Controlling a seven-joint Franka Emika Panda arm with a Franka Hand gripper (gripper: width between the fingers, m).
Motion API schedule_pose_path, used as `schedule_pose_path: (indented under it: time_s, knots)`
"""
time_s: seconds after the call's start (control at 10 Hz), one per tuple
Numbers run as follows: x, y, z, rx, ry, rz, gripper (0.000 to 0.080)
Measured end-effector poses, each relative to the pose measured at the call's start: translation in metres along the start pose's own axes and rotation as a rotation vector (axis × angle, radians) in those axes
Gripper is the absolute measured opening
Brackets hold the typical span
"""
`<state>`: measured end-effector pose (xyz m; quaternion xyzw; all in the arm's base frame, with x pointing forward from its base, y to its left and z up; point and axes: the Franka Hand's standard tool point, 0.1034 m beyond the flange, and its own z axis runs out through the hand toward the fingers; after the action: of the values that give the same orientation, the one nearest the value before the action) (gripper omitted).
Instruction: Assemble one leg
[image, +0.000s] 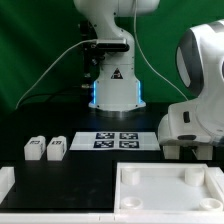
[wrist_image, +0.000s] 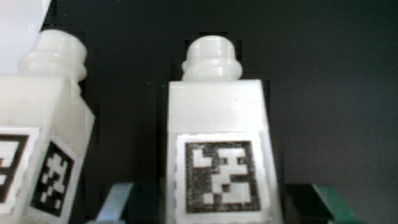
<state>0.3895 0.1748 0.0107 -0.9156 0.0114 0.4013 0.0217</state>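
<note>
**Leg (wrist_image: 221, 140) between closed fingers of hand (wrist_image: 222, 203); gripped**

Exterior view
- Arm (image: 200, 95) bends low at the exterior view's right, its lower end close over the desk (image: 95, 165). The hand is too hidden here to read.
- A spare leg (image: 35, 149) and its twin (image: 57, 149) sit side by side at the exterior view's left, well apart from the arm.
- Marker board (image: 118, 140) lies flat between that pair and the arm.
- Square top (image: 160, 186) lies in the foreground. No leg is fitted to it in the part that shows.

Wrist view
- The leg is centred in the frame with its tag facing the camera. Its knobbed peg is at the end farther from the fingers (wrist_image: 121, 200).
- One dark fingertip stands on each side of the leg. The hand is closed and holds the leg.
- A neighbour leg (wrist_image: 45, 130) lies just beside it and parallel. A dark strip of desk separates the two, so they do not touch.
- Only this pair's ends show in the exterior view, under the hand. The rest is probably hidden behind the arm.

Progress (judgement)
- Early: the hand holds the leg, and nothing is joined.
- Left to do: lift the leg, carry it to a corner hole of the top and seat the peg.
- Watch the finger on the neighbour's side, where clearance looks slim.
</note>
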Motion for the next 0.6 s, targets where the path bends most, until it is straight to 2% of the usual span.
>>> schedule_pose_path:
  time_s: [0.5, 0.6]
  knots:
    - [0.0, 0.0, -0.0002, 0.0, 0.0, 0.0, 0.0291]
    - [0.0, 0.0015, -0.0058, -0.001, 0.008, -0.015, 0.0291]
